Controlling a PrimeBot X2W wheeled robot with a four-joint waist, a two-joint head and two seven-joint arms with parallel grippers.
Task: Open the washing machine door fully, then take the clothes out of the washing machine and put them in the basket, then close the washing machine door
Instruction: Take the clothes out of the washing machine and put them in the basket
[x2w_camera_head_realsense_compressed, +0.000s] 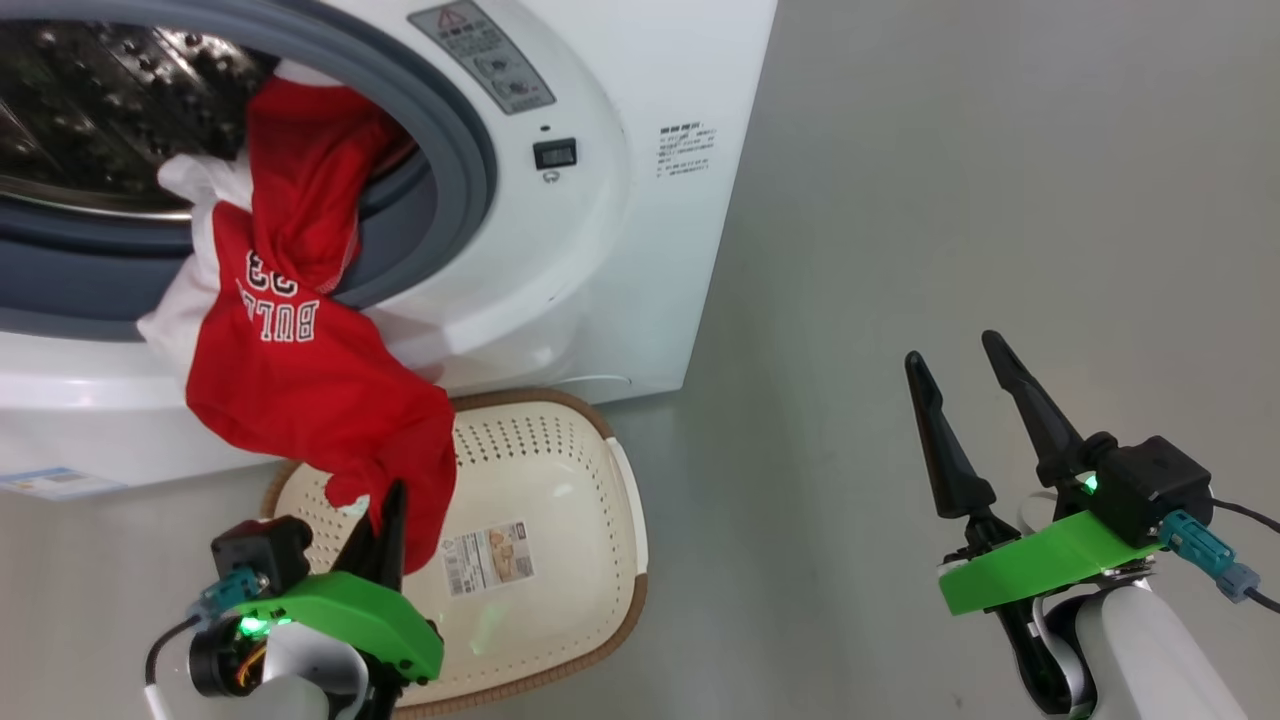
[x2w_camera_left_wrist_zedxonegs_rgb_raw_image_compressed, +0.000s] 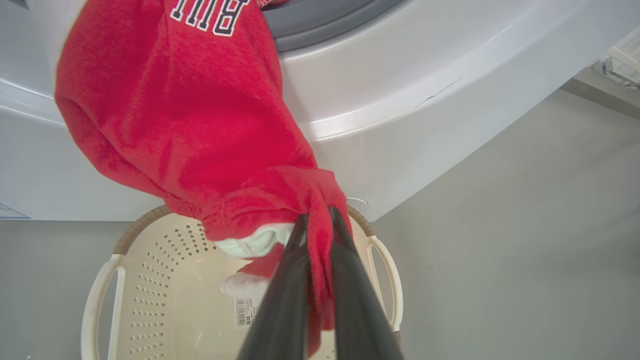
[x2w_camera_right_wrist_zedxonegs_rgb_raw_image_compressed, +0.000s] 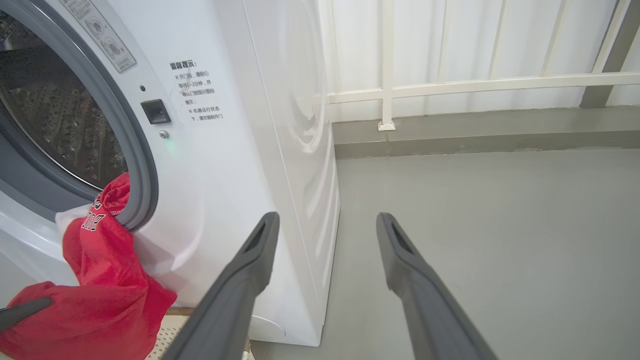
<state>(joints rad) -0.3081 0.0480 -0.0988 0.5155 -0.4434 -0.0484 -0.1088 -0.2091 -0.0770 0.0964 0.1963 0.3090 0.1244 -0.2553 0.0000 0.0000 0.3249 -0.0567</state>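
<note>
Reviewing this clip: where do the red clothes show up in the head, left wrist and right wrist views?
Head view: the clothes hang left of centre, from the drum down to the left gripper over the basket.
Left wrist view: upper left to centre, pinched between the fingers.
Right wrist view: lower left corner.
Shared landmark: the washing machine's grey ring.

Noted on red garment (x2w_camera_head_realsense_compressed: 300, 380), hanging from the opening (x2w_camera_head_realsense_compressed: 90, 110): white lettering "BULL", upside down in head view, with a number nearer the opening, seemingly "23". Right of the opening, on washer (x2w_camera_head_realsense_compressed: 640, 280) front: grey label (x2w_camera_head_realsense_compressed: 483, 55) with warning triangle, small print illegible; further right, printed notice (x2w_camera_right_wrist_zedxonegs_rgb_raw_image_compressed: 196, 92) in Chinese characters, too fine to read. Below the opening: barcode label (x2w_camera_head_realsense_compressed: 488, 558) on basket (x2w_camera_head_realsense_compressed: 590, 450) floor and blue sticker (x2w_camera_head_realsense_compressed: 55, 483), both illegible.
</note>
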